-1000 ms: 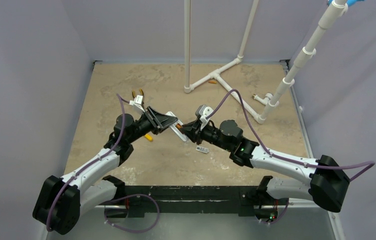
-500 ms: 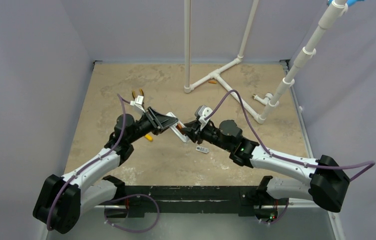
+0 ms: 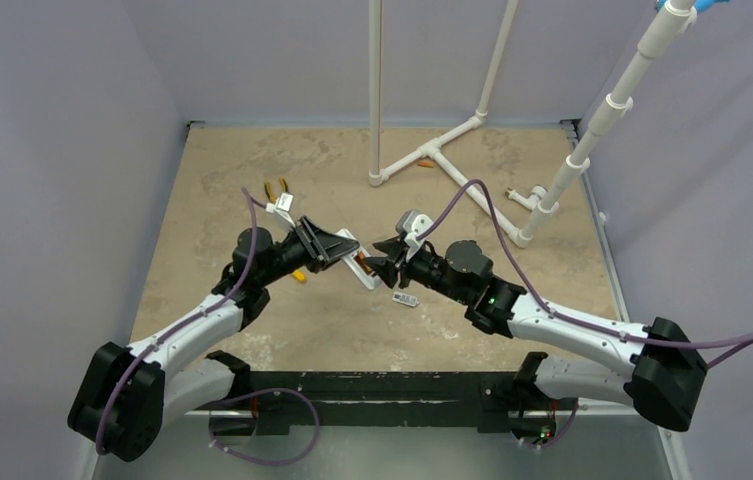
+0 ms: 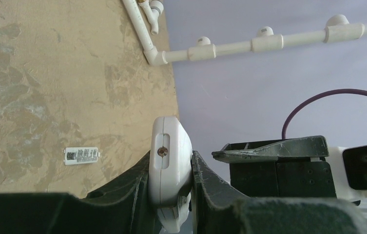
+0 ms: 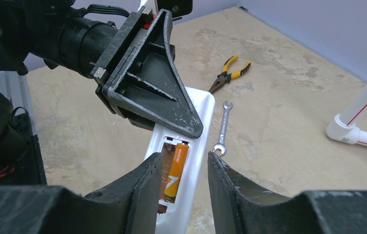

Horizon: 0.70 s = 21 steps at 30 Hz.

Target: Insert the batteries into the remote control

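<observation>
My left gripper [image 3: 340,246] is shut on the white remote control [image 3: 360,265] and holds it above the table with its back up. In the right wrist view the open battery recess holds one orange battery [image 5: 176,168]. The slot beside it is partly hidden by my finger. My right gripper [image 5: 185,158] is open and empty, its jaws just above the recess end of the remote [image 5: 191,195]. It also shows in the top view [image 3: 384,263]. In the left wrist view the jaws of my left gripper [image 4: 170,158] clamp the remote's end [image 4: 169,146].
A small whitish cover plate with a label [image 3: 406,299] lies on the table under the right wrist and shows in the left wrist view [image 4: 81,155]. Yellow-handled pliers [image 5: 230,73] and a silver wrench [image 5: 222,129] lie beyond the remote. A white pipe frame [image 3: 432,155] stands at the back.
Both grippers and the remote have barely moved. The right arm has swung a little to the right. The left grip is unchanged, but the right gripper has opened wider.
</observation>
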Each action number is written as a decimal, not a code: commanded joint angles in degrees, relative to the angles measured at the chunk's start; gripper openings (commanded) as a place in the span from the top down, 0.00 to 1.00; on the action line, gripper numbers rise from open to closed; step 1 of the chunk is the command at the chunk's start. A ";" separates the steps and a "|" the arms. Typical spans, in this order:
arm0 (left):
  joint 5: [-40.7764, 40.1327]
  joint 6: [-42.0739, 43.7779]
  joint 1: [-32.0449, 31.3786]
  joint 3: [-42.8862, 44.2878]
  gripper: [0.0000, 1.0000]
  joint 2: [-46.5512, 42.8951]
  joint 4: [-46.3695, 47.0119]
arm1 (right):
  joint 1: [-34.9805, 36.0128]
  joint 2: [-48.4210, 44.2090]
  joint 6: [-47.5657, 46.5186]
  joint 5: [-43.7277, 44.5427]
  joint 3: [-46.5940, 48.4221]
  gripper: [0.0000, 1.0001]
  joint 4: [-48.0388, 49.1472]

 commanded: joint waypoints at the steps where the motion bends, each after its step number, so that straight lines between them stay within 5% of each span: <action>1: 2.80 2.87 -0.46 0.83 1.00 0.41 1.38 | -0.08 -2.66 -2.98 1.62 0.24 0.62 -1.23; 9: 8.91 9.56 -2.62 3.61 1.00 3.40 -2.97 | -0.08 -7.74 -11.66 -1.93 -0.27 0.53 -9.62; 21: 18.74 17.24 -9.64 6.91 1.00 8.57 -3.60 | -0.05 -24.61 -20.63 -16.48 -10.48 0.55 -10.92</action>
